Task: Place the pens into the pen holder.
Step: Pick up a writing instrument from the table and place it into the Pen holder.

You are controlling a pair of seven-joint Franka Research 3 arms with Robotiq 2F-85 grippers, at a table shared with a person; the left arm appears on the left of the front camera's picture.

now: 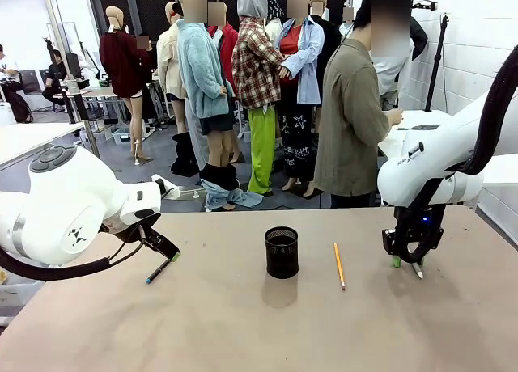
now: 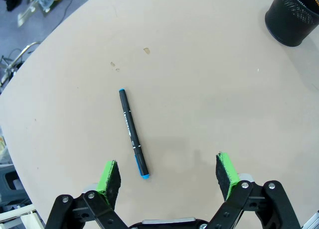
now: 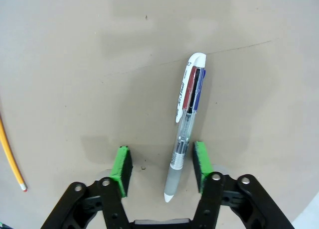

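Observation:
The black mesh pen holder stands upright mid-table, also at the top right of the left wrist view. My left gripper hangs open just above a dark pen with a blue tip lying flat. My right gripper is down at the table with its fingers astride a white multicolour pen. That pen lies close to one pad, with a clear gap to the other. A yellow pencil lies between the holder and the right gripper.
A person stands beyond the table's far edge, turned sideways. The tan table top is bare toward the near edge. Its straight left edge runs well clear of the dark pen.

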